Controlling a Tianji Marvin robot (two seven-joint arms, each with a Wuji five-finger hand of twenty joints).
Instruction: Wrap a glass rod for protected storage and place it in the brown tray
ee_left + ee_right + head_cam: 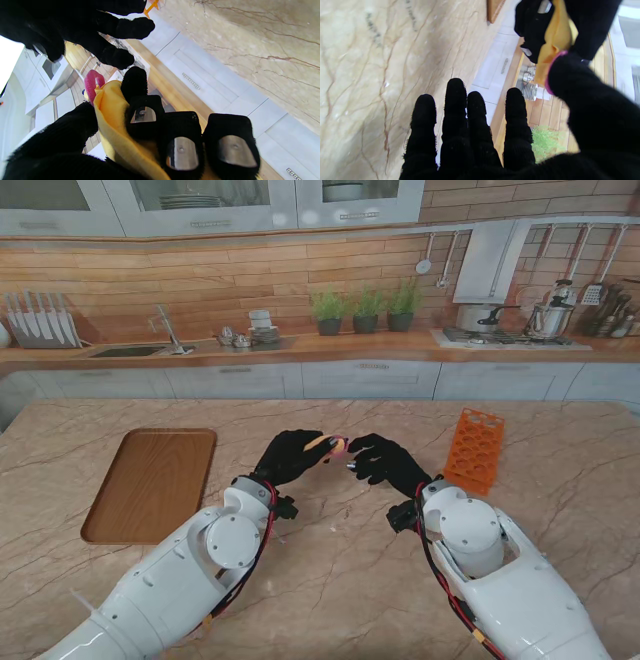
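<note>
In the stand view, a yellow cloth bundle (319, 443) is held by the left hand (290, 457) above the desk (330, 580), right of the brown tray (150, 483); the right hand (385, 460) is near its pink end. In the left wrist view, the cloth is clasped by closed fingers (143, 112). In the right wrist view, four fingers (456, 100) are extended, the thumb in front of a pink band (553, 62). The rod itself cannot be seen. Wrapping is judged nearly done; placing remains, the tray holding nothing.

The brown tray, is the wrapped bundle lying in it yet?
No. In the stand view the brown tray shows only bare wood, while the yellow cloth bundle is held up in the left hand, right of the tray.
</note>
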